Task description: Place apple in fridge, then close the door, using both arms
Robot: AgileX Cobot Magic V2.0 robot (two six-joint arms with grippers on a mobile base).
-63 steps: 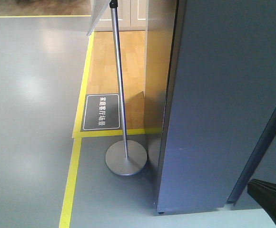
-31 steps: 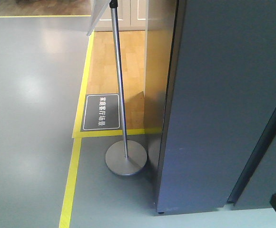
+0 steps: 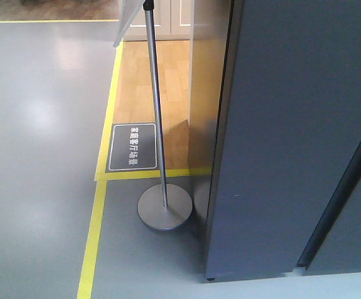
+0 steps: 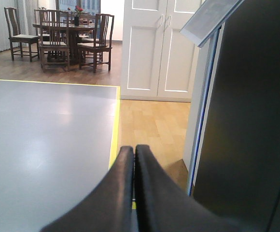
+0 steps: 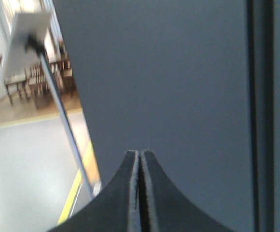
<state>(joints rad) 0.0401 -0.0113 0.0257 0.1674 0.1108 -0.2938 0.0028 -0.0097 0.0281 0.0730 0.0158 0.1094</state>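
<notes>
The fridge [image 3: 292,137] fills the right side of the front view, its dark grey-blue face towards the camera. A dark vertical seam [image 3: 345,187] runs down that face near the right edge, and no white lining or shelf shows, so the door [image 3: 274,143] looks closed. The apple appears in no view.

The left tool [image 4: 134,152] has its two black fingers pressed together, with nothing between them. It points past the fridge's left edge, over a grey floor [image 4: 43,140] edged with a yellow line [image 4: 115,125], towards a strip of wood floor [image 4: 154,125] and white panelled doors [image 4: 157,48]. A dining table with chairs [image 4: 67,36] stands far behind.

The right tool [image 5: 140,157] also has its fingers together, only a thin slit between them, and it grips nothing. It faces the fridge's flat dark face [image 5: 164,72], close to it; whether it touches cannot be told. The seam runs down at the right of this view too.

Left of the fridge stands a sign stand: a thin metal pole [image 3: 156,106] on a round grey base [image 3: 165,210], the base just beside the fridge's lower left corner. A black floor sign with white letters [image 3: 132,147] lies on the wood strip behind it.
</notes>
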